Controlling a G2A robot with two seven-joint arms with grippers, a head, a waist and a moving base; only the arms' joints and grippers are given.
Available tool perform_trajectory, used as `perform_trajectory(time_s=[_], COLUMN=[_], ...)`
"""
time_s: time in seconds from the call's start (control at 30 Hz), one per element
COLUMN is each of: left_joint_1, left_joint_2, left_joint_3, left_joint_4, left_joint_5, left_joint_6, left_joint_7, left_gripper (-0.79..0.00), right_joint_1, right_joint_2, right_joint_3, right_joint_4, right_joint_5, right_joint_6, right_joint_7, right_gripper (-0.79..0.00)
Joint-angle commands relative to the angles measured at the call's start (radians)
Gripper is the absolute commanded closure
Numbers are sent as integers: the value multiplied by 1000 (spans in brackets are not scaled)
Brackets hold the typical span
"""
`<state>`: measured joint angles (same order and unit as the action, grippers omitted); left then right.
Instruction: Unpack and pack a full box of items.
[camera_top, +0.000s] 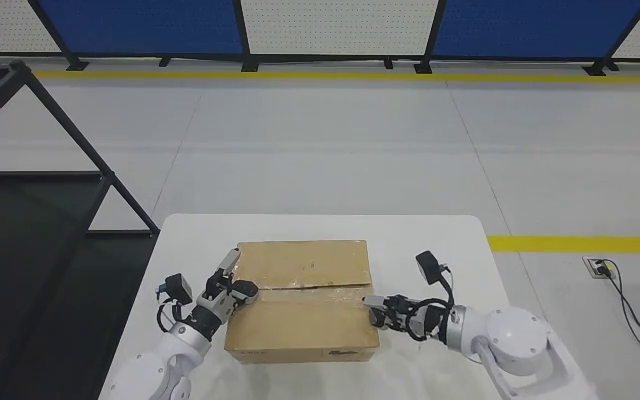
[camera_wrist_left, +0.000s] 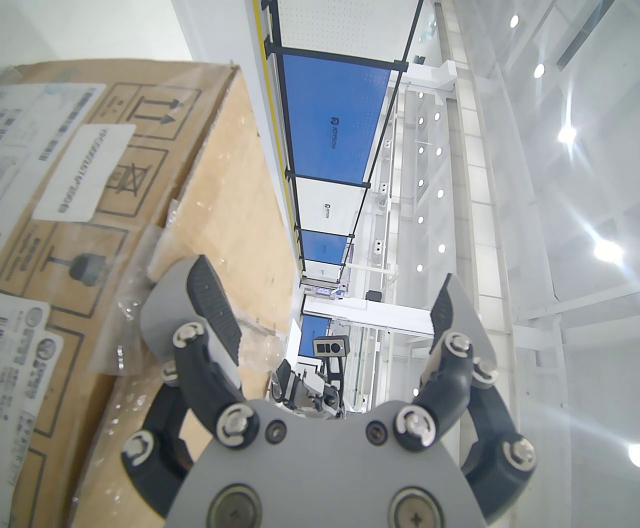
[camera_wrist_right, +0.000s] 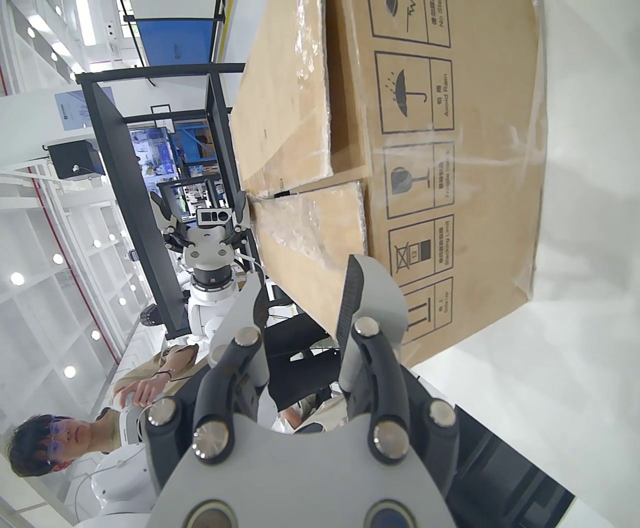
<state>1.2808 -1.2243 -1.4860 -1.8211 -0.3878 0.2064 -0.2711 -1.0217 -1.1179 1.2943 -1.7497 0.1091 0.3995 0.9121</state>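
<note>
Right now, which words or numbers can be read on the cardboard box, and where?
"Avoid Rain": cardboard box side, by umbrella sign.
"Stacking Limit": beside stacking sign.
"12": inside stacking sign.
"Side Up": by arrows sign.
white labels: too blurred to read.

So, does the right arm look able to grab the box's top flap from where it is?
Probably yes: the right gripper is open at the end of the box, the flap edge seemingly between its jaws, nothing blocking.

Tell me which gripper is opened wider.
The left gripper, beside the brown cardboard box's stickered side: it gapes wide; the right gripper's gap is narrower.
</note>
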Motion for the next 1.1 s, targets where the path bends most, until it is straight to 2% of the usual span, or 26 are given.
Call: perform_trajectory(time_s=[0.0, 0.33, 0.77, 1.07], left_joint_1=[0, -4, -6, -10], left_joint_2=[0, 0, 0, 0], left_joint_3=[0, 0, -1, -1], left_joint_4=[1, 4, 6, 10], left_joint_5=[0, -1, -3, -4], left_joint_6=[0, 1, 2, 4], left_joint_7=[-1, -6, -5, -2], left_gripper=[-785, -785, -785, -785], right_joint_1=[-5, 17, 59, 66], right_joint_2=[2, 3, -8, -12], right_joint_3=[4, -27, -75, -74], right_joint_4=[-5, 28, 73, 81], right_joint_5=[-1, 4, 61, 89], right_joint_6=[4, 15, -45, -72], right_joint_7=[2, -4, -59, -123], right_gripper=[-329, -345, -336, -179])
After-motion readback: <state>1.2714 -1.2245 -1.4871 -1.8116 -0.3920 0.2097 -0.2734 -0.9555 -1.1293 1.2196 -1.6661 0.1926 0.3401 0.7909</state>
